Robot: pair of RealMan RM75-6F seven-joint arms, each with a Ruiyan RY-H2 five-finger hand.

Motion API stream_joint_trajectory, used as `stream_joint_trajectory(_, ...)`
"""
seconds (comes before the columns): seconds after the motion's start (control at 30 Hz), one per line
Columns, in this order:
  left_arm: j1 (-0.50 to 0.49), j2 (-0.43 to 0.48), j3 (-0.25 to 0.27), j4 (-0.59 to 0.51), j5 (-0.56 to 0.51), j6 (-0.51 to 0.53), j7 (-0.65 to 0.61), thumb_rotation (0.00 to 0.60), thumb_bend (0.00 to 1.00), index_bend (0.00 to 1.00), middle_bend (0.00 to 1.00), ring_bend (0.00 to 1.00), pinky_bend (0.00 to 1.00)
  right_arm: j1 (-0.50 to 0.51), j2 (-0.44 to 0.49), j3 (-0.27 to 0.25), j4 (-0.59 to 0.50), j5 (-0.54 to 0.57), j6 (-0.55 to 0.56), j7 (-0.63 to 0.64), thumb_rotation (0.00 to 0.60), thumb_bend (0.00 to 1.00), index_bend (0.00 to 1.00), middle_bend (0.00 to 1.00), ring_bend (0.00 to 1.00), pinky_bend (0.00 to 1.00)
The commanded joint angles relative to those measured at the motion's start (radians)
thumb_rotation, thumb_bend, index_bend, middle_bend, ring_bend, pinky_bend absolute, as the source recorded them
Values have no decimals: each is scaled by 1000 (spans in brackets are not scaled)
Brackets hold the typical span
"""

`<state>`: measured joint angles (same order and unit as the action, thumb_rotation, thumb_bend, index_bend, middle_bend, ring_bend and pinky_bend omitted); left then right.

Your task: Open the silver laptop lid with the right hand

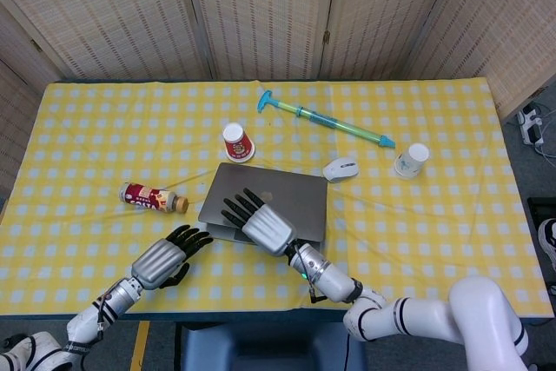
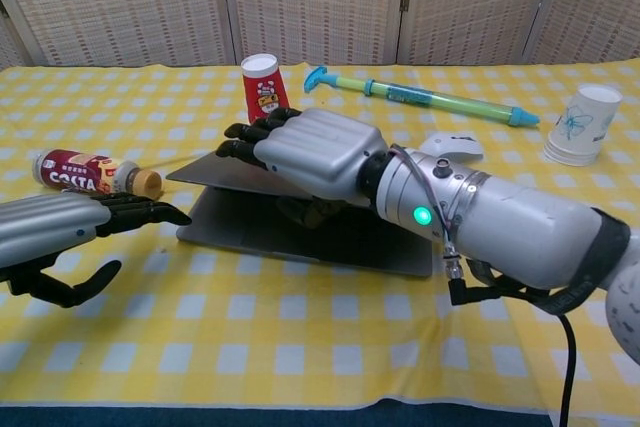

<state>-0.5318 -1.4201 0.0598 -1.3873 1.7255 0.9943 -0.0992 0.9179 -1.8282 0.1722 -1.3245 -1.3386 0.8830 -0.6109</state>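
My right hand (image 2: 310, 152) grips the front edge of the silver laptop lid (image 1: 282, 198), raised partway off its base at mid-worktop (image 1: 434, 223). My left hand (image 2: 75, 237) hovers spread just left of the laptop. A Costa bottle (image 2: 90, 173) lies further left.

Bright, even indoor light; soft faint shadows; both views sharp; no glare; mild edge distortion.
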Motion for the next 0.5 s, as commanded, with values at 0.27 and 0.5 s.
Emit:
stream_joint_trajectory(0.27, -58, -53, -23, 20, -83, -92, 38, 600, 757, 17, 76, 13, 0, 8, 1, 0, -4, 5, 8, -3, 600, 606, 0, 0, 0, 0)
stream_joint_trajectory(0.5, -78, -86, -20, 66, -121, -124, 24, 600, 763, 21, 76, 12, 0, 11, 5, -1, -5, 9, 14, -4, 600, 606, 0, 0, 0, 0)
